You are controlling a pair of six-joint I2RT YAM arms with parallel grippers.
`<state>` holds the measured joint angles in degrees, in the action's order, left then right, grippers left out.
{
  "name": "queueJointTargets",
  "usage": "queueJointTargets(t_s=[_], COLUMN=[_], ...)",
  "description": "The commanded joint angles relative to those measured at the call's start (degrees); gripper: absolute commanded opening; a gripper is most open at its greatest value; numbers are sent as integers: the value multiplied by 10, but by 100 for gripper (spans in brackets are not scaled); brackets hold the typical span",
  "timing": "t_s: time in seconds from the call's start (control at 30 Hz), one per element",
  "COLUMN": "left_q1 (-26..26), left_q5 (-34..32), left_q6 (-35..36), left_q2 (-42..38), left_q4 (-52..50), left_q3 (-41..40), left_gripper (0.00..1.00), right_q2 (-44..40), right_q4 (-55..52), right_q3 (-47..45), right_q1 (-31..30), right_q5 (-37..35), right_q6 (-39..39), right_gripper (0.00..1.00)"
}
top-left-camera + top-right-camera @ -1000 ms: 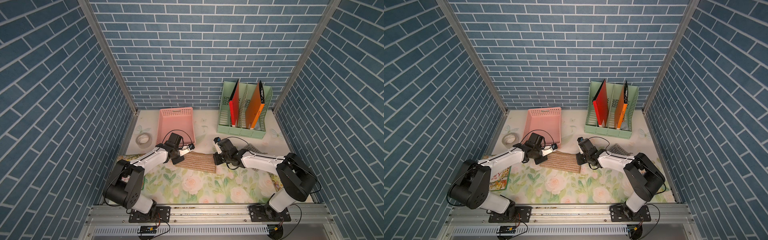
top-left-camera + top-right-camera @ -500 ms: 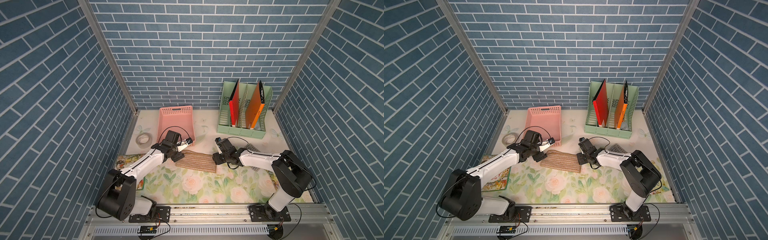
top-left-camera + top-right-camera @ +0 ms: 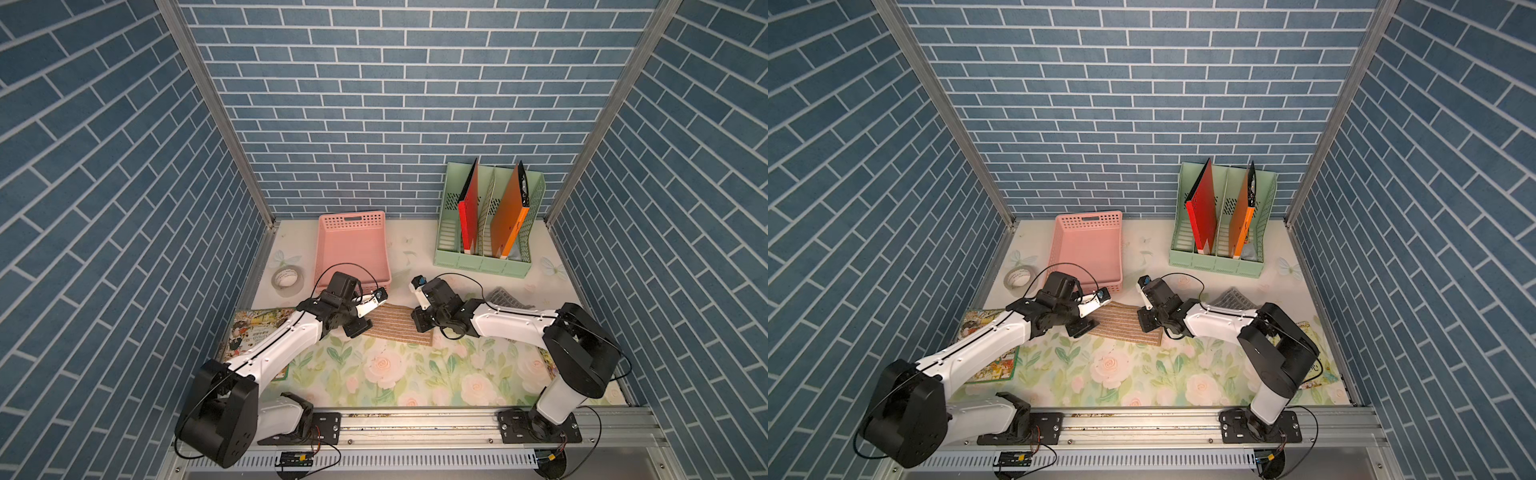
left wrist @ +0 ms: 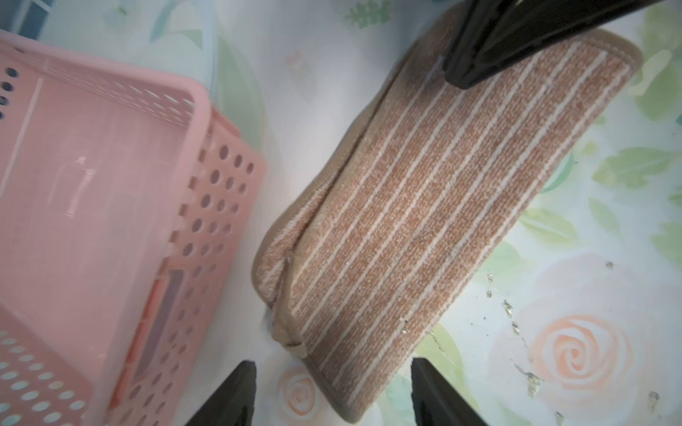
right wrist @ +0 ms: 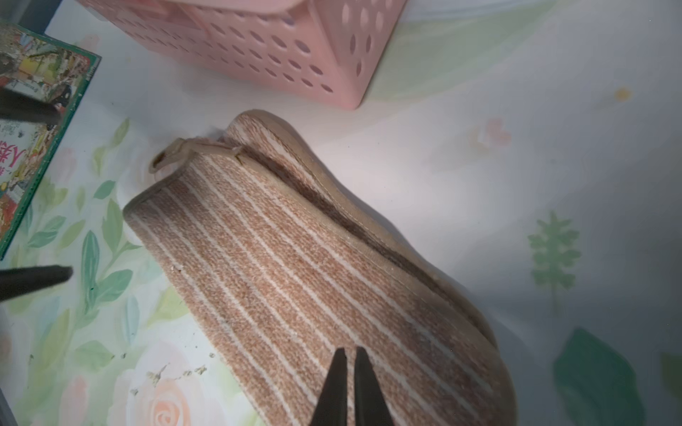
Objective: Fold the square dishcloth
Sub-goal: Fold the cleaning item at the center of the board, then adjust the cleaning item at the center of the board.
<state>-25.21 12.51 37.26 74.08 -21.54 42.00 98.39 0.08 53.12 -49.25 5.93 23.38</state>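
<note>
Brown-and-white striped terry dishcloth (image 3: pixel 395 326) lies folded double on the floral mat (image 3: pixel 374 374), between the grippers. Soft, light, limp: judged best pinched at the hemmed corners. Left gripper (image 4: pixel 332 369) open, astride one end. Right gripper (image 5: pixel 348 354) closed above the other end, nothing visibly pinched. Pink perforated plastic basket (image 3: pixel 328 249), 11 o'clock of the dishcloth: empty. Green file rack (image 3: pixel 482 264), 1 o'clock: red folder (image 3: pixel 468 216), orange folder (image 3: pixel 507 224).

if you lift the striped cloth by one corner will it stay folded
Probably floppy: the cloth lies in two soft layers with bulging, uneven edges, so it would likely droop and unfold. Likely light, being thin. Its fuzzy weave should resist slipping.
</note>
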Motion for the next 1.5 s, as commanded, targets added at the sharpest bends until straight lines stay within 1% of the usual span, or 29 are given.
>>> queueJointTargets(t_s=[0.0, 0.1, 0.17, 0.23, 0.3, 0.43, 0.53, 0.63, 0.8, 0.9, 1.03, 1.17, 1.27, 1.33, 1.37, 1.43, 1.47], left_q1=[-5, -6, -7, -8, -10, -37, -68, -88, -93, -94, -97, -111, -112, -111, -111, -111, -110], left_q5=[9, -12, -17, -6, 10, 7, -24, -53, -89, -110, -122, -148, -154, -155, -155, -142, -138], left_q6=[-10, -10, -8, 2, 22, 22, 15, 7, -16, -14, -5, 16, 10, 4, 1, 3, 6], left_q2=[19, 42, 49, 46, 35, 41, 75, 105, 152, 168, 185, 197, 189, 179, 172, 157, 148], left_q4=[57, 74, 76, 72, 66, 66, 62, 83, 125, 156, 174, 177, 182, 187, 184, 161, 148], left_q3=[-17, -21, -25, -32, -41, -34, -17, -7, 29, 40, 56, 66, 75, 79, 81, 86, 86], left_gripper=[69, 64, 64, 64, 65, 66, 65, 64, 62, 62, 62, 64, 65, 65, 66, 68, 68], right_q2=[32, 61, 74, 65, 38, -25, -74, -116, -125, -138, -163, -193, -211, -219, -226, -245, -254], right_q4=[11, -4, -25, -31, -25, -14, -2, 10, -6, -9, -7, 1, 32, 38, 40, 22, 0], right_q3=[14, 14, 9, -20, -59, -140, -194, -229, -230, -236, -254, -296, -310, -297, -286, -248, -222], right_q1=[23, 31, 31, 29, 29, 27, 8, -28, -95, -124, -149, -153, -157, -162, -163, -162, -158], right_q5=[8, -13, -24, -30, -40, -52, -62, -66, -98, -111, -116, -110, -78, -58, -41, -28, -34], right_q6=[20, 29, 36, 43, 53, 93, 126, 156, 207, 243, 274, 295, 297, 290, 283, 262, 247], right_gripper=[5, 3, 1, 0, 0, 0, 0, 0, 0, 0, 0, 0, 0, 0, 0, 0, 4])
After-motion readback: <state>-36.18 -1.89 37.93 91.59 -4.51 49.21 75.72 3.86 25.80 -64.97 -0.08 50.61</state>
